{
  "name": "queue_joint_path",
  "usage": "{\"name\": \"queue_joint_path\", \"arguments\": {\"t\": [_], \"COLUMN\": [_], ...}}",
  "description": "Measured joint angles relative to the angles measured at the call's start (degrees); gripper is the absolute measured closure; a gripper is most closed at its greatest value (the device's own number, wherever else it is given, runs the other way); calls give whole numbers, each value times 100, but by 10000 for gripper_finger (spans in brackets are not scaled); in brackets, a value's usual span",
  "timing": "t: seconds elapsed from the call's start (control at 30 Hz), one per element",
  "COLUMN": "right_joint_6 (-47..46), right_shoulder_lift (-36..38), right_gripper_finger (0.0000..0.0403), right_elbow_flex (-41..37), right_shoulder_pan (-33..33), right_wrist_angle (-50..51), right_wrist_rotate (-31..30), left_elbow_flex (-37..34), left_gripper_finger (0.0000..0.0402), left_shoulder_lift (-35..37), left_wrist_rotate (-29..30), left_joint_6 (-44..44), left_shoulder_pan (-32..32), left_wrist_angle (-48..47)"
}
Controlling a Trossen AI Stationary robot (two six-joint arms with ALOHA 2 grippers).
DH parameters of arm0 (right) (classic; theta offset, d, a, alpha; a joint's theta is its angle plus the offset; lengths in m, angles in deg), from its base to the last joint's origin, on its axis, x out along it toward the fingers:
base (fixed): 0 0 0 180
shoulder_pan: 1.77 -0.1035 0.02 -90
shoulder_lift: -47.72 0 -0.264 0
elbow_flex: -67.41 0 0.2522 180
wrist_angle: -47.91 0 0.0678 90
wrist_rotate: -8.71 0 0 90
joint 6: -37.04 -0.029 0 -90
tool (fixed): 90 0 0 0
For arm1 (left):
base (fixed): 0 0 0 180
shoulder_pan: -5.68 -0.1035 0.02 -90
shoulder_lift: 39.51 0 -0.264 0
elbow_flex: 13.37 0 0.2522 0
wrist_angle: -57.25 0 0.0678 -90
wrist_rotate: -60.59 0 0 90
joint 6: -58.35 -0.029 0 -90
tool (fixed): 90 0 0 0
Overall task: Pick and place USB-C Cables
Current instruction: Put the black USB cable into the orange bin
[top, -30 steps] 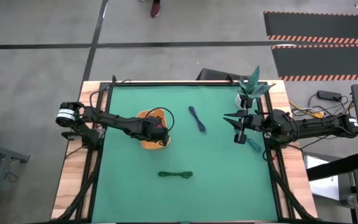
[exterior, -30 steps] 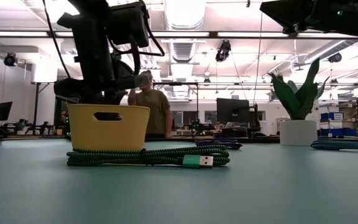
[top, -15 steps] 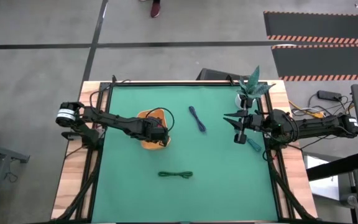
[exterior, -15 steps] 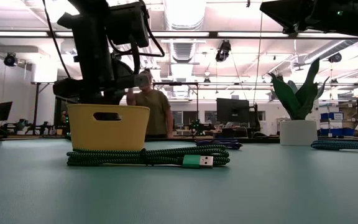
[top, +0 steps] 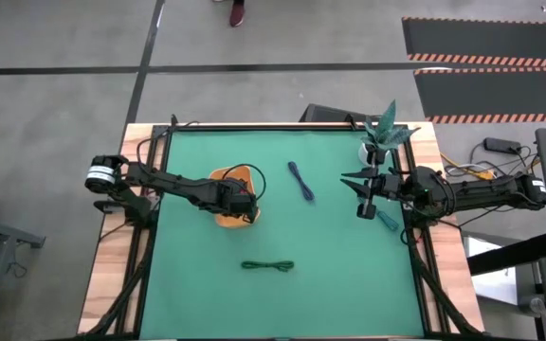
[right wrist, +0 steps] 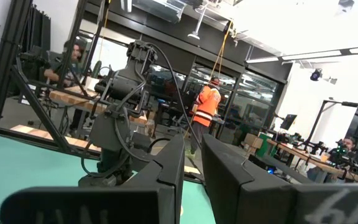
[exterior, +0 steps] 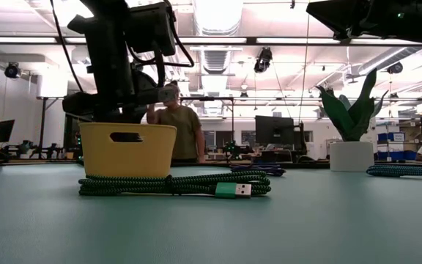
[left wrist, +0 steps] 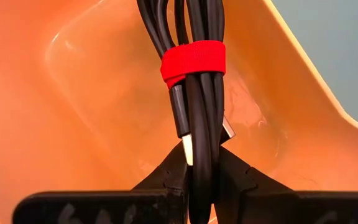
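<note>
a black cable bundle bound with a red strap (left wrist: pixel 194 93) is clamped between the left gripper (left wrist: pixel 199 171) fingers inside the orange plastic tray (left wrist: pixel 92 112). the placing step is judged in hand; release is called for next. the right gripper (top: pixel 366 196) waits, nearly closed, empty.
</note>
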Motion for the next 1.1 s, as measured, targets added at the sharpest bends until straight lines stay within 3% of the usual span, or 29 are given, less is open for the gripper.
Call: {"name": "queue_joint_path", "arguments": {"t": [0.63, 1.1], "right_joint_6": [-40, -42], "right_shoulder_lift": [0, 0], "right_gripper_finger": [355, 355], "right_elbow_flex": [0, 0], "right_shoulder_pan": [0, 0], "right_wrist_angle": [0, 0], "right_wrist_rotate": [0, 0], "left_elbow_flex": [0, 0], "left_gripper_finger": [374, 327], "left_shoulder_lift": [0, 0], "left_wrist_rotate": [2, 4], "left_joint_6": [-1, -2], "left_shoulder_pan": [0, 0], "left_wrist_angle": [0, 2]}}
